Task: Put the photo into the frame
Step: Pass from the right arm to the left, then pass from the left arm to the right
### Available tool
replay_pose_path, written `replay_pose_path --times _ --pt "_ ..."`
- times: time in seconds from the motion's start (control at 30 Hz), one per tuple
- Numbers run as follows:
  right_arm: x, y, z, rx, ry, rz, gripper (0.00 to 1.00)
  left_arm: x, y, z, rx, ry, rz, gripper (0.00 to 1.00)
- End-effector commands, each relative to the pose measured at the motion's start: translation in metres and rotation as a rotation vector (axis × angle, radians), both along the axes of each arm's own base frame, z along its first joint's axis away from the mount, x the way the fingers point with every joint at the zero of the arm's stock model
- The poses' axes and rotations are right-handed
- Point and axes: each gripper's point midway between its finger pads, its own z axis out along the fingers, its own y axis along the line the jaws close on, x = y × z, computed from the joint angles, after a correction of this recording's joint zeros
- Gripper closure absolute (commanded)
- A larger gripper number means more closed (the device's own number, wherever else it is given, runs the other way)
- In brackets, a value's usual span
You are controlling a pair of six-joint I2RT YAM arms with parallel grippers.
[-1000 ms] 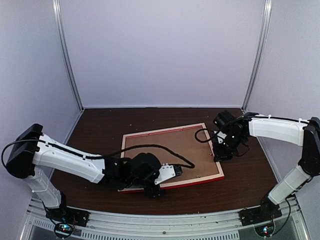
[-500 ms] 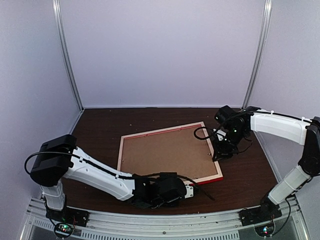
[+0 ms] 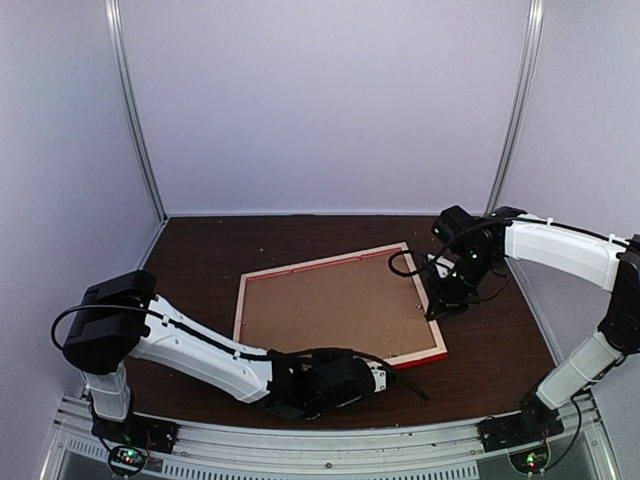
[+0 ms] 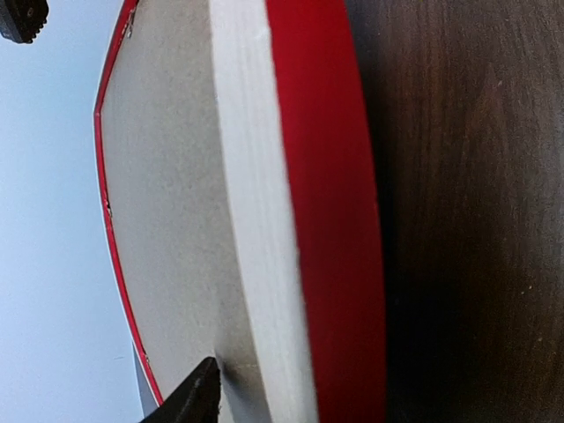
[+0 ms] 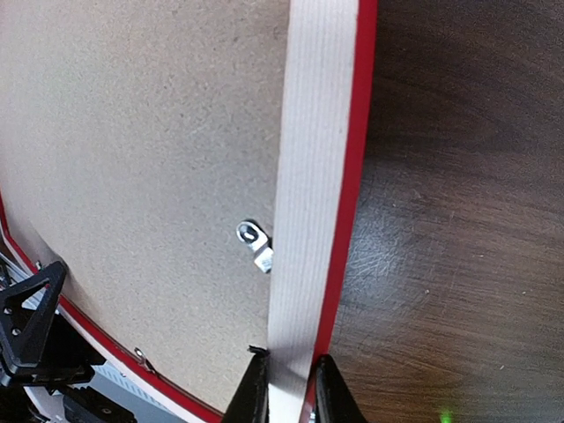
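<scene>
The frame lies back-up on the table, with pale wood strips and a red outer edge. A brown backing board fills it. The photo is hidden. My right gripper is at the frame's right side. In the right wrist view its fingers pinch the pale strip from both sides. My left gripper lies low at the frame's near edge. The left wrist view shows the red edge close up. Only one black fingertip shows there, over the board.
A small metal tab sits on the backing board beside the right strip. Dark wooden table surrounds the frame. The booth's pale walls and metal posts close it in, and the left arm stretches along the front.
My left arm has shifted a little toward the table front, its gripper still at the near edge. The frame has shifted slightly. My right gripper keeps its hold.
</scene>
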Motion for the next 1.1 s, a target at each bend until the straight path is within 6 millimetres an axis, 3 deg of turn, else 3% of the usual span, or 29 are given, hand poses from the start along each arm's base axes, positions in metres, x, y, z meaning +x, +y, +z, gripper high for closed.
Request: replay_pose_path --times 0.0,0.27,0.43,0.7,0.9,1.07 --pt "0.001 0.011 0.018 0.063 -0.030 0.050 1.00 0.011 -0.004 0.022 -0.071 -0.047 0.050 0.46" --pt "0.002 0.006 0.009 0.044 -0.015 0.048 0.93 0.013 -0.001 0.040 -0.100 -0.066 0.058 0.56" --pt "0.004 0.003 0.018 0.047 -0.034 0.042 0.82 0.015 0.000 0.050 -0.099 -0.085 0.060 0.65" --pt "0.018 -0.013 0.066 0.067 -0.150 0.003 0.65 0.015 0.007 0.098 -0.121 -0.094 0.063 0.85" --pt "0.035 -0.024 0.120 0.081 -0.316 -0.020 0.55 0.013 0.014 0.157 -0.115 -0.106 0.034 1.00" --pt "0.045 -0.029 0.153 0.123 -0.424 -0.046 0.50 0.017 0.017 0.209 -0.143 -0.073 0.010 1.00"
